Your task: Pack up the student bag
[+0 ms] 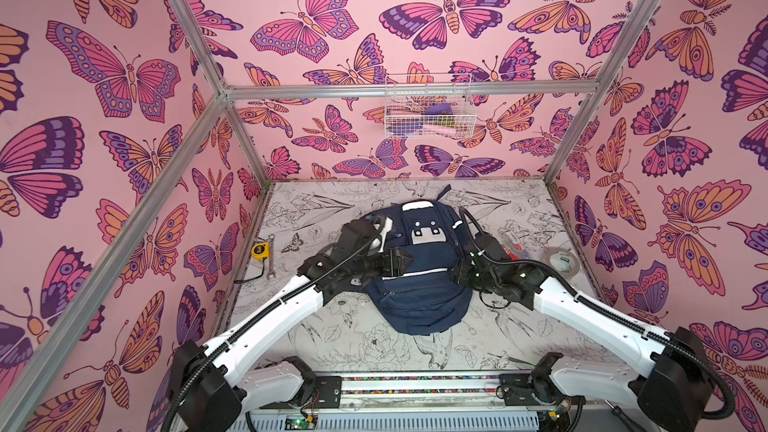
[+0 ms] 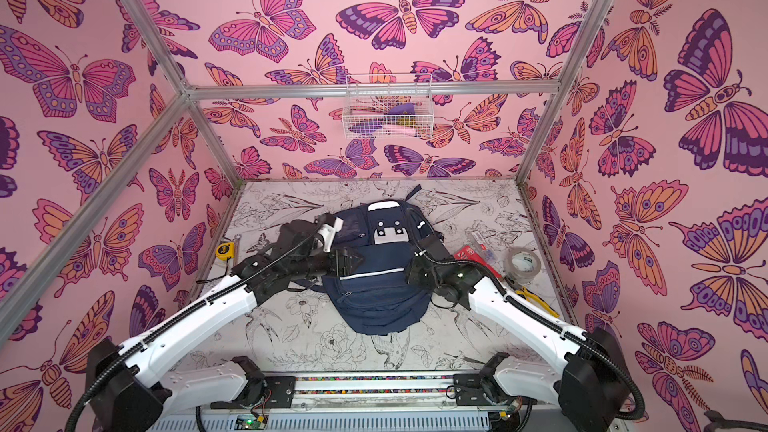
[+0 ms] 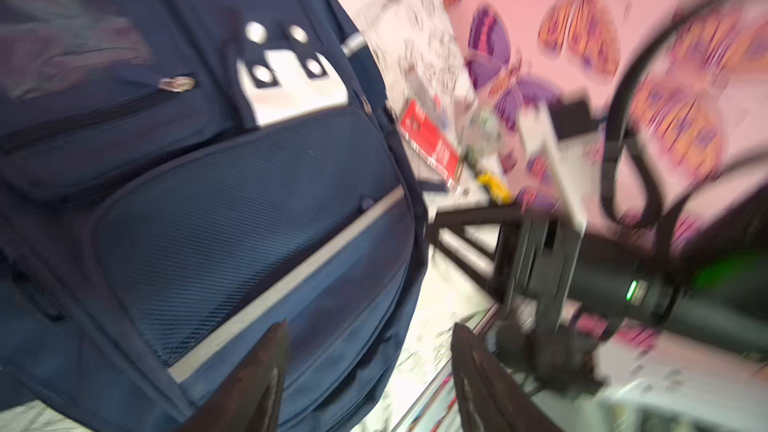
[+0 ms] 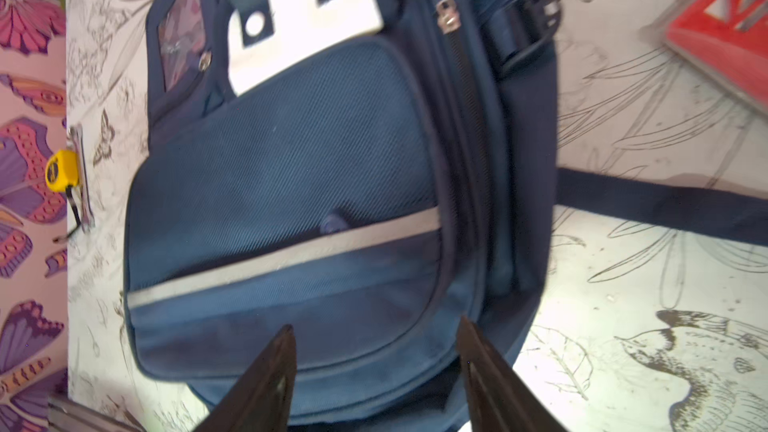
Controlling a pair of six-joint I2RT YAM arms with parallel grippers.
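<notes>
bag flat at table centre, top toward 12 o'clock | left gripper spread, empty, at bag's 9 o'clock | right gripper spread, empty, at 3 o'clock | risk: one-sided zip tug may drag soft bag; strap may snag jaws | bag contents hidden; basket at 12 o'clock holds pink, purple items, unclear

Both top views look steeply down from high above the near edge of the table, covering it whole. Each wrist view faces the student bag closely, mid-frame; all four share it.
</notes>
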